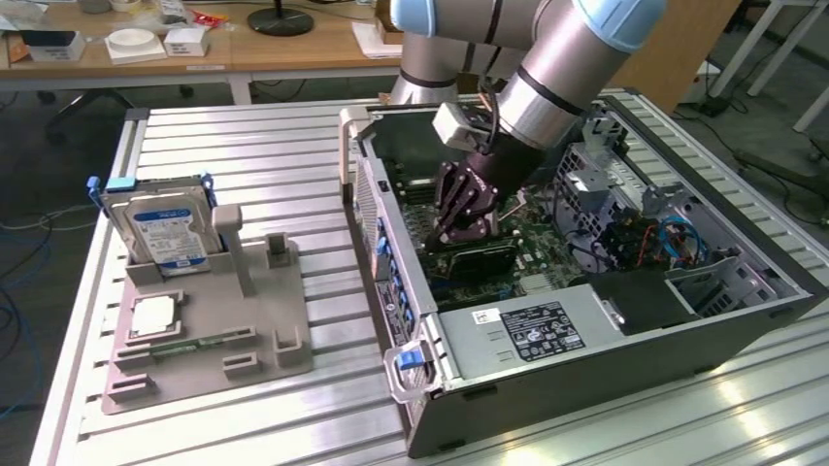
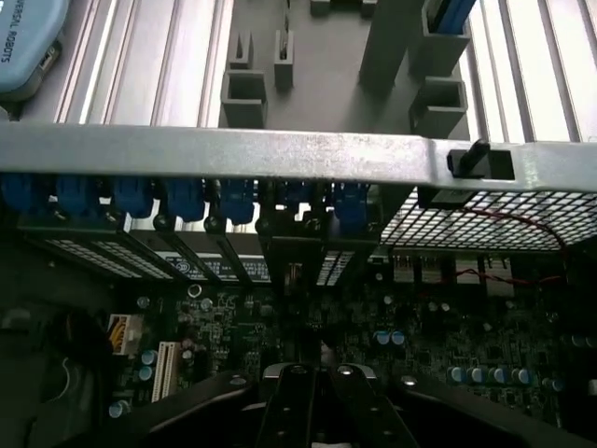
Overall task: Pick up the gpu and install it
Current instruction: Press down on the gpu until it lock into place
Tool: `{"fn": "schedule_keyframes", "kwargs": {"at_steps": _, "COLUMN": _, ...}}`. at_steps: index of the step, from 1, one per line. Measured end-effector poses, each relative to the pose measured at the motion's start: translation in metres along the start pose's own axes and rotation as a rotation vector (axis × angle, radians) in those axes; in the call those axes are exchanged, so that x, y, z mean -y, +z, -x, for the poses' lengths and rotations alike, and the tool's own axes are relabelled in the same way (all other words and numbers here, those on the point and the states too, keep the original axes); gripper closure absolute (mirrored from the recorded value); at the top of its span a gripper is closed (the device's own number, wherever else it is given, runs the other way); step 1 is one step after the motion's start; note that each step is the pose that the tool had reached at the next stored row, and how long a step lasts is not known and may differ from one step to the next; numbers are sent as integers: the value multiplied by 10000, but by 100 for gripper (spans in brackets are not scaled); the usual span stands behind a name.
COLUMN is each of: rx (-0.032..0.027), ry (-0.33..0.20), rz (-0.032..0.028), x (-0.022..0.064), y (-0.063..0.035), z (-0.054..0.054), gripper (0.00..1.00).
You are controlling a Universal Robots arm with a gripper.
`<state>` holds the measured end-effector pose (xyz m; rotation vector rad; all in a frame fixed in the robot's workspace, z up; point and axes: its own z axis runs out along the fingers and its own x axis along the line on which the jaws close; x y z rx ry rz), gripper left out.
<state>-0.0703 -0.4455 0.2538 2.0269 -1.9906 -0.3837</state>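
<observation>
Reaching down into the open computer case (image 1: 609,320), the claw (image 1: 464,231) stands with its fingers drawn fully together, their tips pressed onto the top edge of the gpu (image 1: 475,260), a flat black card lying directly beneath the claw over the motherboard (image 1: 545,254). Item one, the gpu: inside the case, low on the board, apparently at or in its slot; whether it is fully seated cannot be told. In the wrist view the closed fingertips (image 2: 291,392) meet just above the dark card edge, with the green board and its capacitors spread beyond them and the row of blue slot retainers (image 2: 187,198) along the rear wall of the case further out from the claw. Item two, the grey parts holder (image 1: 208,320): on the bench (image 1: 247,155) well apart from the claw, outside the case wall; it carries a blue-labelled hard drive (image 1: 166,233) standing upright in its bracket and a small square silver chip (image 1: 153,316) lying flat, and several of its pockets are empty. Item three, the case: lying on its side on the bench, side panel off, power supply (image 1: 545,330) just beside the claw on the near side, drive cage and blue cables beyond it. Progress, as a judgement: the pick-up is done and the card is carried to its place; the work stands at the pressing-in stage, with seating unconfirmed and the claw not yet withdrawn.
</observation>
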Motion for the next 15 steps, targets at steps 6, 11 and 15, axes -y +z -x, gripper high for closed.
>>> {"fn": "schedule_keyframes", "kwargs": {"at_steps": 6, "rx": -6, "ry": 2, "rz": -297, "x": -52, "y": -97, "z": 2, "gripper": 90}}
{"fn": "schedule_keyframes", "kwargs": {"at_steps": 11, "rx": -4, "ry": 1, "rz": -301, "x": -69, "y": -138, "z": 2, "gripper": 90}}
{"fn": "schedule_keyframes", "kwargs": {"at_steps": 15, "rx": -6, "ry": 2, "rz": -300, "x": -70, "y": -139, "z": 2, "gripper": 90}}
